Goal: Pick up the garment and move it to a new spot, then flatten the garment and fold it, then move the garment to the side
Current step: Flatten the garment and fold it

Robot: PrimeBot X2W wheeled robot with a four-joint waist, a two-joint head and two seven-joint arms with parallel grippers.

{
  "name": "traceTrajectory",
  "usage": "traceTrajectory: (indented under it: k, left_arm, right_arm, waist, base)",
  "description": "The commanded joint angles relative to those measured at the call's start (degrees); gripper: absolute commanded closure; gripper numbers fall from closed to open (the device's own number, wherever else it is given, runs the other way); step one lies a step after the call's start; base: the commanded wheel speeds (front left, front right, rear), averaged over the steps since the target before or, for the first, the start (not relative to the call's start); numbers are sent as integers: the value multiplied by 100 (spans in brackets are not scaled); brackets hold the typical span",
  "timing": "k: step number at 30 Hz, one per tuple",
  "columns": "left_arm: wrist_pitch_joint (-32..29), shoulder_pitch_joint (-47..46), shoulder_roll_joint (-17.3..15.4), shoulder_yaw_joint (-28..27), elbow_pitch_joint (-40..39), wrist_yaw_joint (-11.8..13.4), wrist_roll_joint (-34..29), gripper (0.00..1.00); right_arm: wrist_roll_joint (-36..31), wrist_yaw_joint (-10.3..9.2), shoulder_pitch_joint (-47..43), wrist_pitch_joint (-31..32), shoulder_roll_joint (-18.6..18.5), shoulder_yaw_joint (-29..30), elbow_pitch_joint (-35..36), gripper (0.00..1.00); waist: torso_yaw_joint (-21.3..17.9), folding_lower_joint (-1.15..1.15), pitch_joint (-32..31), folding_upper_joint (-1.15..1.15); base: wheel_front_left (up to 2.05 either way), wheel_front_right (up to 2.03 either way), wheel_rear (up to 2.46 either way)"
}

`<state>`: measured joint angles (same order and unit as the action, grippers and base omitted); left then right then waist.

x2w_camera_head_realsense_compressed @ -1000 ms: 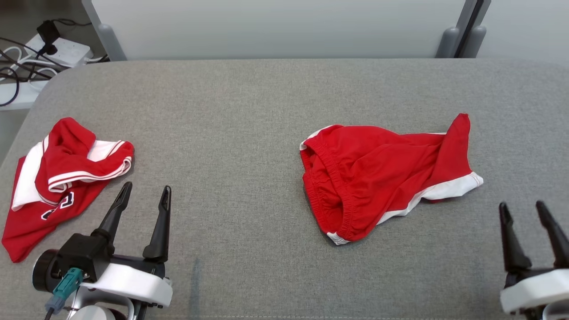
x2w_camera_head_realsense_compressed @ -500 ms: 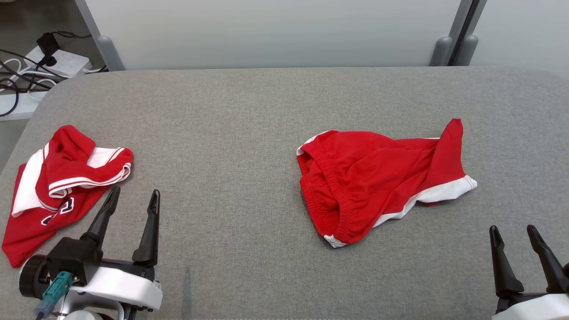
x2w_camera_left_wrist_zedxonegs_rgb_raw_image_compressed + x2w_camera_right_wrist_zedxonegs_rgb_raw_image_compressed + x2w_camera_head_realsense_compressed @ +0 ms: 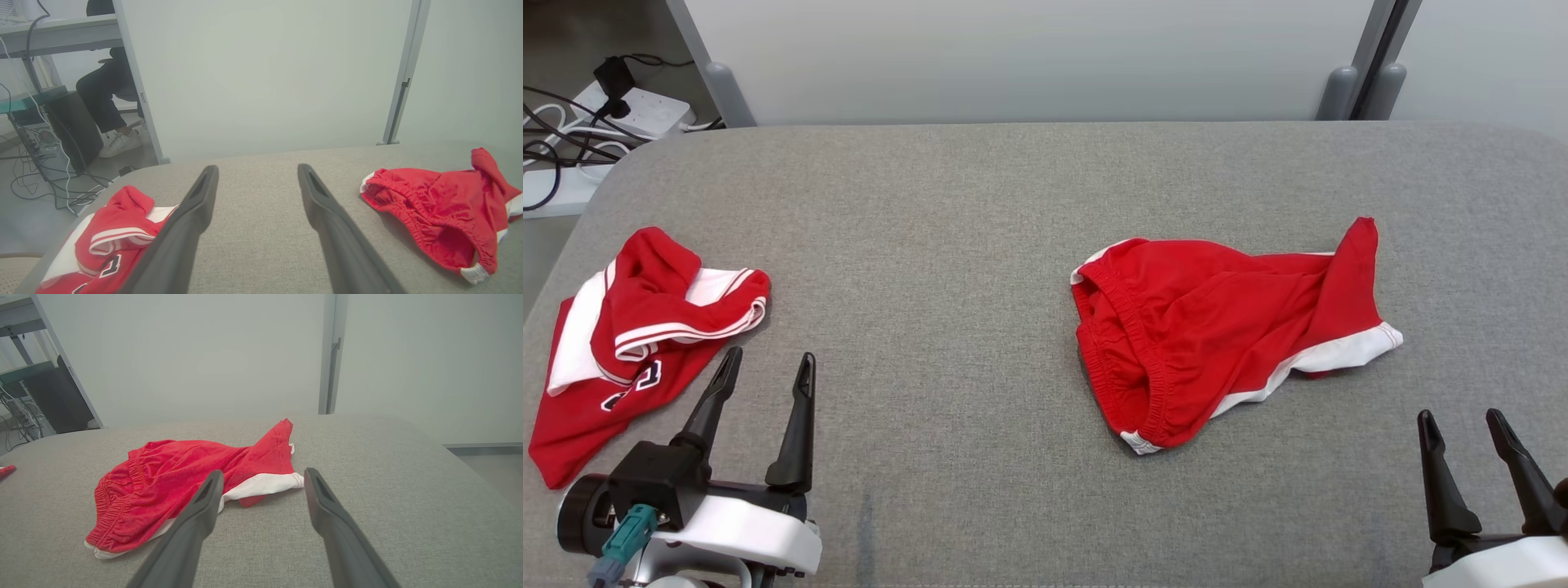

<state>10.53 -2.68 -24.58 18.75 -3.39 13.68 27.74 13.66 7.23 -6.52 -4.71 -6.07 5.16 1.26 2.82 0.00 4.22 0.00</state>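
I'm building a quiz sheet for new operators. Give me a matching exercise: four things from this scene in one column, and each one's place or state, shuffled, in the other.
Things
1. red shorts
2. red jersey
3. power strip
4. left claw

Place or state
a. off the table, past its far left corner
b. crumpled at the table's left edge
c. open, holding nothing
d. right of the table's middle, elastic waistband showing

Pairs: 1-d, 2-b, 3-a, 4-c

Grey fabric table (image 3: 980,212), 2 pale partition panels (image 3: 1029,57) behind — power strip (image 3: 645,102), cables (image 3: 547,151) left
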Motion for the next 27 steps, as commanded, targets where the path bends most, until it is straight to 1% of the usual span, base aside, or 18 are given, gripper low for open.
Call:
traceTrajectory:
  k: [1,4,7,11,15,16,22,27]
  left_arm:
    - [-21,-199,-176,-225,-174,39,1,0]
    - [-95,-235,-182,-109,-235,-11,-32,0]
    - [-266,-341,-171,167,-289,-179,-92,0]
    - [-565,-601,-76,690,-273,-530,-182,0]
    - [-810,-906,87,1250,-106,-976,-256,0]
    - [-810,-906,87,1250,-106,-976,-256,0]
    - [-1136,-1441,382,2058,243,-1626,-468,0]
    - [-1316,-1855,495,2463,526,-1898,-584,0]
  right_arm:
    - [-29,25,37,10,-105,-119,203,0]
    - [4,25,68,34,-108,-136,204,0]
    - [54,25,144,69,-158,-69,149,0]
    - [107,25,326,146,-305,73,-20,0]
    - [176,25,533,229,-487,125,-327,0]
    - [176,25,533,229,-487,125,-327,0]
    - [362,25,1043,230,-795,33,-890,0]
    - [533,25,1618,153,-1069,-290,-1470,0]
  waist:
    - [-4,0,7,0]
    - [-13,0,46,0]
    - [-24,0,124,0]
    - [-61,0,273,0]
    - [-128,0,456,0]
    - [-128,0,456,0]
    - [-283,0,852,0]
    - [-425,0,1147,0]
  base:
    - [0,0,0]
    - [0,0,0]
    - [0,0,0]
    - [0,0,0]
    - [0,0,0]
    - [0,0,0]
    - [0,0,0]
    - [0,0,0]
